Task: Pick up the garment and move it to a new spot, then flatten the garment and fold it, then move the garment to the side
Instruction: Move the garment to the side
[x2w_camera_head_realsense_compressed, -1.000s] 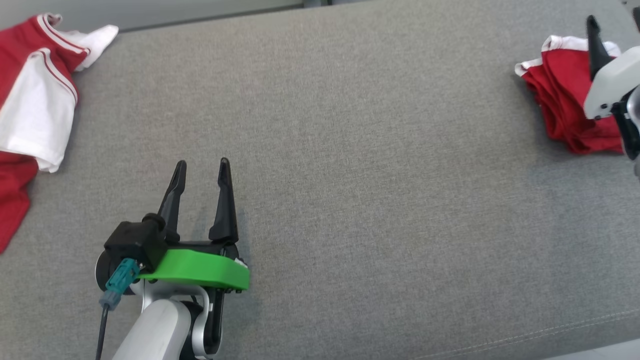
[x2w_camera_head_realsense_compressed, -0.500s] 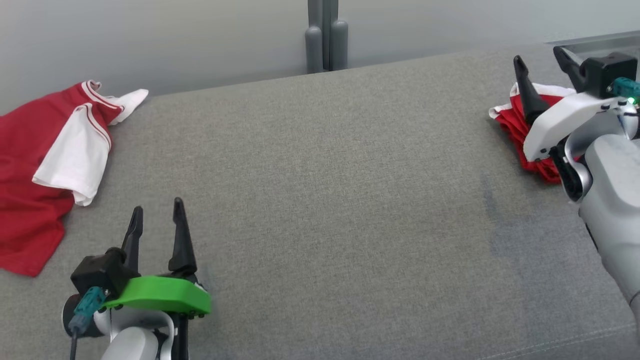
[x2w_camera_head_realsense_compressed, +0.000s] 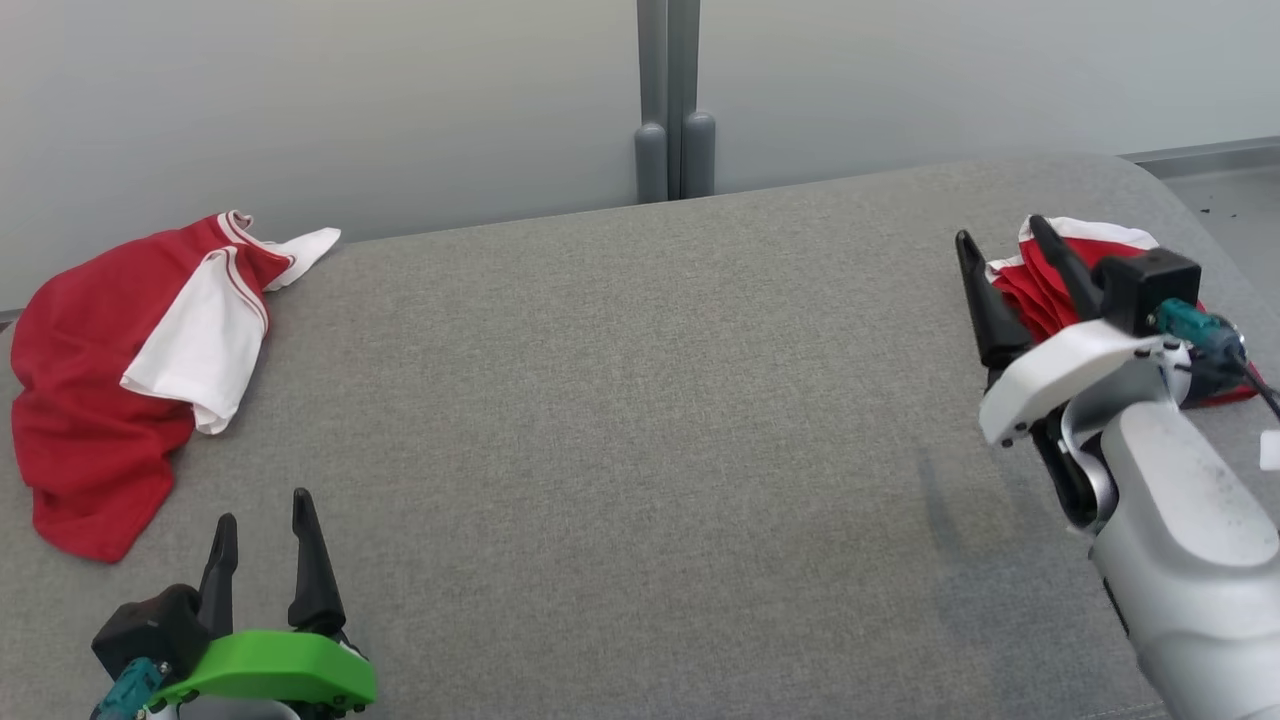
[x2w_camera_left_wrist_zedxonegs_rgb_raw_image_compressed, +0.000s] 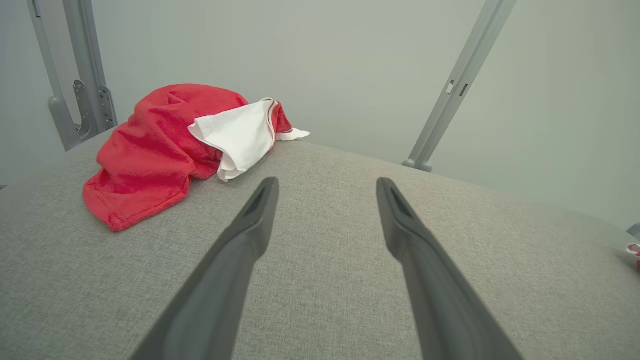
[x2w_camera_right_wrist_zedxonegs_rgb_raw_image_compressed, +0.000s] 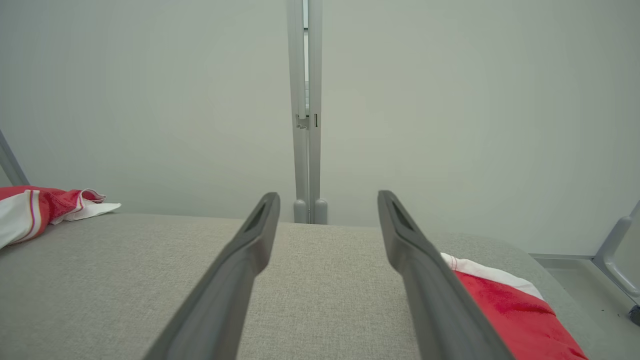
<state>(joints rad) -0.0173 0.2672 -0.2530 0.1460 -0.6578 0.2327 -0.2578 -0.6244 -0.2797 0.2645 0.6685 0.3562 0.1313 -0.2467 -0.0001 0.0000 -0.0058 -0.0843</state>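
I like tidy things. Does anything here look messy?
Yes: the red and white cloth shirt lies crumpled at the grey fabric surface's left edge, white sleeve flopped over it. The folded red garment looks neat.

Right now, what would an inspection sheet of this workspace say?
Surface: grey fabric pad, middle bare.
Job's things: crumpled red-and-white garment at the left; folded red garment at the right.
Clutter: small white patch at the right edge, unclear.
Grippers: left gripper fingers open, empty, near the front edge; right gripper fingers open, empty, by the folded garment.
Cables: teal plug with dark cable on the right wrist.
Surroundings: pale wall, grey post behind.
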